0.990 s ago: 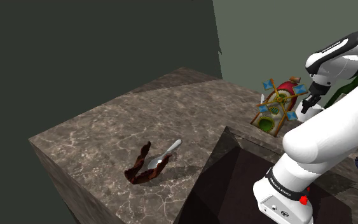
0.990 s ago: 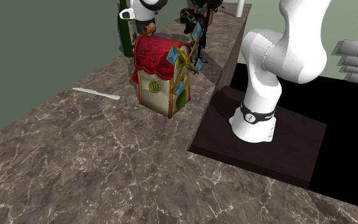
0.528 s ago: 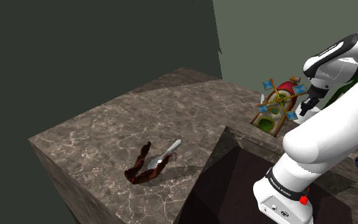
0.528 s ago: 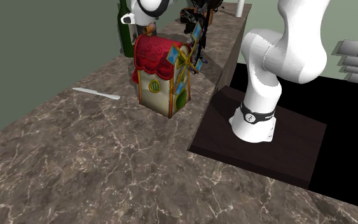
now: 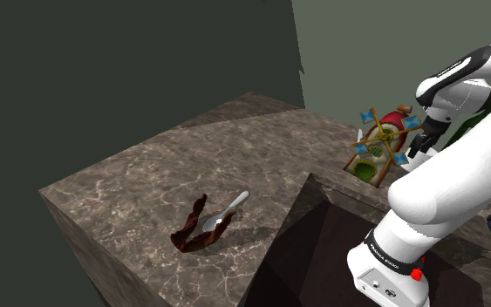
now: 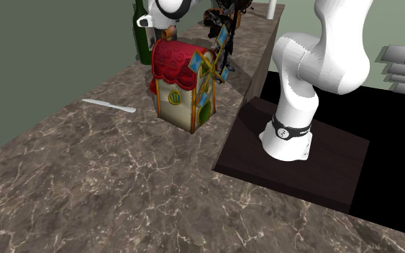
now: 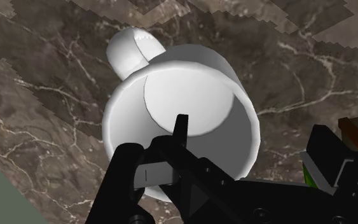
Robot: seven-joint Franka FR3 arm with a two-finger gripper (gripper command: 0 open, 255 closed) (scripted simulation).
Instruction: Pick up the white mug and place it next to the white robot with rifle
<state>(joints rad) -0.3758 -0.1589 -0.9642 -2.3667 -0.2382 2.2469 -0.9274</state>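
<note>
Arm [image 5: 458,170] lower than a second ago, wrist view, claw [image 7: 250,130] spread astride rim of white mug [image 7: 171,95]

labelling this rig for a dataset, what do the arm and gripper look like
Glossy white rounded arm with dark joint bands, one near the base carrying small white lettering, and a red dot beside it. The gripper is all black, with two blocky fingers.

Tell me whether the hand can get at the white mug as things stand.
Most likely yes. The hand is directly over the white mug, open and straddling one side of its wall, with nothing between them. Closing should be enough to grip it.
</note>
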